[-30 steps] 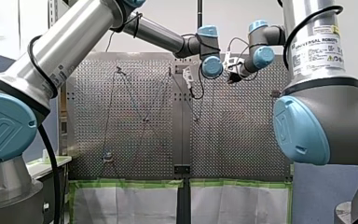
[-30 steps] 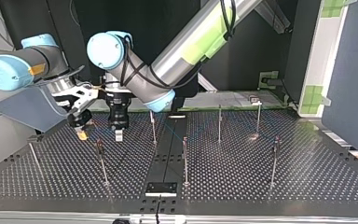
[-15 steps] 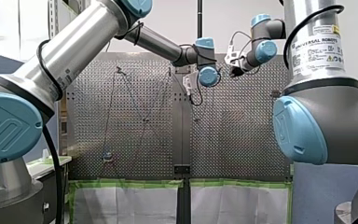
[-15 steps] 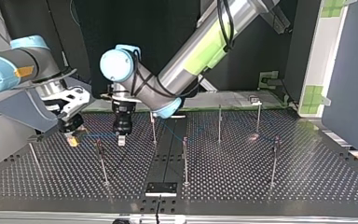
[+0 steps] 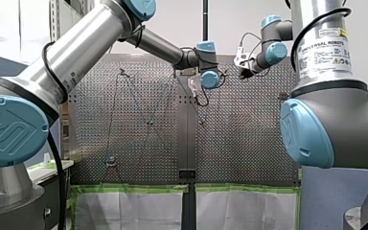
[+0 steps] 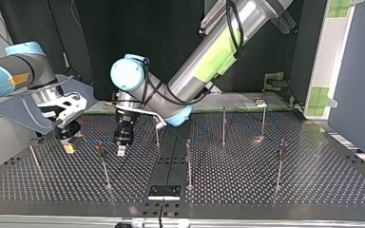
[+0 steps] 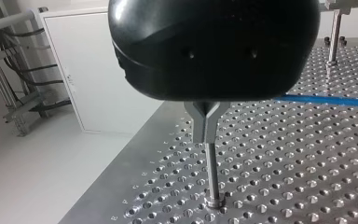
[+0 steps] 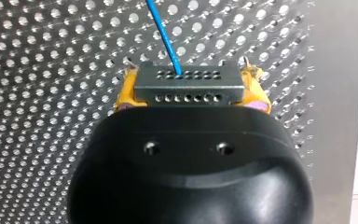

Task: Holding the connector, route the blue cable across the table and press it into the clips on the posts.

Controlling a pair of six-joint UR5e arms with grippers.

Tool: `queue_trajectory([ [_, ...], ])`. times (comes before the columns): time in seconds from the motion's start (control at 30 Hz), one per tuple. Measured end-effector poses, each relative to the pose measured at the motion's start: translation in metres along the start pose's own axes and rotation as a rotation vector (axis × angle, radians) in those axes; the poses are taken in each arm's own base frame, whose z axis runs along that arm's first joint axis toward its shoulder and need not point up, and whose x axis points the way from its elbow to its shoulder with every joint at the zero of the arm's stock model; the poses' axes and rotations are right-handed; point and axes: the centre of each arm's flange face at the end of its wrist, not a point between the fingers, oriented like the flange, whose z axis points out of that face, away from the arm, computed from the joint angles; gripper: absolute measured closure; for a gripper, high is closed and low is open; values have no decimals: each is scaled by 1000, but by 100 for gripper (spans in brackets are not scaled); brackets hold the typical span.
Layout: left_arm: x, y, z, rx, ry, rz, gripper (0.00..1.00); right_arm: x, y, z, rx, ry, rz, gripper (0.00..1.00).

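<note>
my right gripper [image 8: 189,91] is clamped on the connector [image 8: 188,77], yellow pads [image 8: 123,95] at its two ends, to one side of the post [image 6: 103,164]. the blue cable [image 8: 165,37] leaves the connector's holed face. my left gripper [image 6: 121,151] hangs at the post's other side, metal fingers [image 7: 207,123] pressed together, empty.

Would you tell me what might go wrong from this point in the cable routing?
The blue cable leaves the connector clamped by my right gripper between yellow pads; a hard pull might twist it askew.
In the left wrist view the cable runs beside a clip on a post, not in it, so pressing may miss.
In the top view my left gripper hangs close to a post and could strike it.
</note>
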Motion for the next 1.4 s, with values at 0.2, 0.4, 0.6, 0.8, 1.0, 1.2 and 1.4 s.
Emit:
queue_trajectory([
  [0.2, -1, 1, 4, 32, 3, -9, 100, 12, -3, 2, 19, 8, -4, 100],
  [0.4, 3, -4, -5, 30, 30, 2, 100, 13, -1, 0, 13, 1, -1, 100],
  [0.6, 11, -11, -19, 21, 67, 29, 100, 5, 0, -1, 5, -14, 0, 100],
  [0.8, 13, -19, -29, 25, 92, 45, 100, -1, -8, -4, 14, -25, -9, 100],
  [1.0, 11, -23, -31, 31, 85, 48, 100, 11, -15, -11, 21, -4, -19, 100],
  [1.2, 2, -22, -25, 29, 53, 28, 100, 13, -15, -12, 21, 2, -21, 100],
  [1.4, -3, -11, -10, 30, 5, -5, 100, 13, -12, -11, 19, 5, -21, 100],
])
